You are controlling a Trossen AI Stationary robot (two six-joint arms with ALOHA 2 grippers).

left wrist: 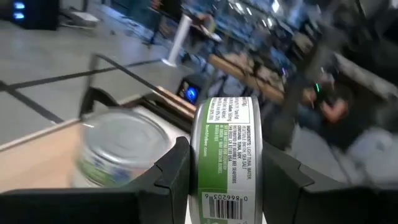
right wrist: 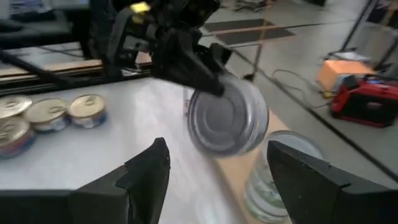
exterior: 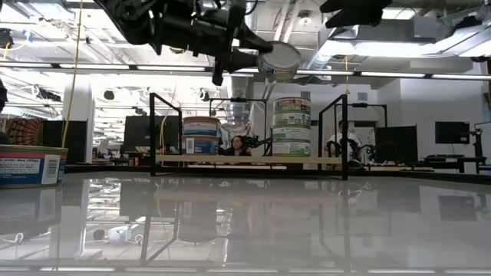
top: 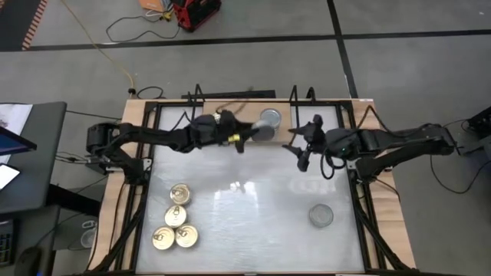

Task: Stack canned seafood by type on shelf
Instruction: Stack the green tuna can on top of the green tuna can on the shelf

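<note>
The white tabletop (top: 253, 199) carries the shelf (exterior: 249, 159) at its far edge, between black wire uprights. On the shelf board stand two stacks: a taller green-labelled stack (exterior: 292, 126) and a shorter blue-labelled stack (exterior: 202, 135). Four gold-lidded tins (top: 175, 224) sit grouped near the left front; one silver-lidded tin (top: 321, 215) lies alone at right front.

The left gripper (top: 247, 136) holds a green-labelled tin (left wrist: 227, 158) on edge, fingers clamped on its flat faces, in the air just beside the green stack.

The right gripper (top: 301, 149) hovers nearby, fingers spread and empty.

Procedure: rotate the tin level, centre it over the matching stack, lower until contact, then release; an offset could topple the stack.
</note>
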